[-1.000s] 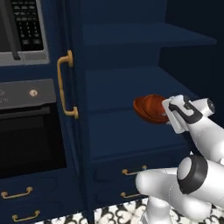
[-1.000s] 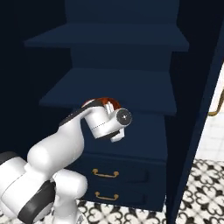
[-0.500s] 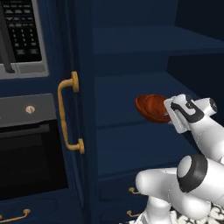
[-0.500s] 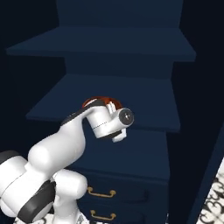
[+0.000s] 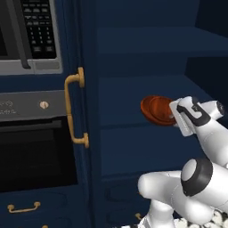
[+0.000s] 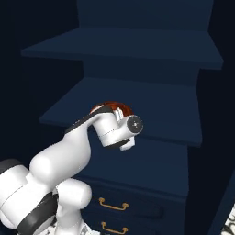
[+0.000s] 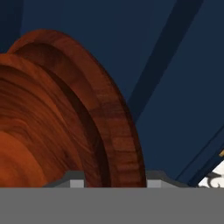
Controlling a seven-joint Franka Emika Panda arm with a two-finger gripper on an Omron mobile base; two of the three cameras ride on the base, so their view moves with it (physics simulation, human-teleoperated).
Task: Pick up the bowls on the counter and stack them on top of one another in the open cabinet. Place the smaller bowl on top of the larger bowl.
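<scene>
The gripper (image 5: 174,115) is clamped on the rims of two nested reddish-brown bowls (image 5: 156,110), carried tilted in front of the open cabinet (image 5: 147,80), above its middle shelf (image 6: 151,103). I judge the placing step: next, advance toward 12 o'clock, level the bowls, lower them

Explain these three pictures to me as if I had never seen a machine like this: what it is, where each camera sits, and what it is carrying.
The white jointed thing is a robot arm in a computer-drawn kitchen. Two cameras ride on its base, one behind it on each side, and look forward over it. The third sits on its hand, so it sees very close up. The arm's gripper is shut on the rims of two nested reddish-brown bowls, held tilted in front of an open dark blue cabinet with bare shelves. In the hand picture the bowls loom large, their rims between the two fingers. Left of the cabinet is a black oven.
</scene>
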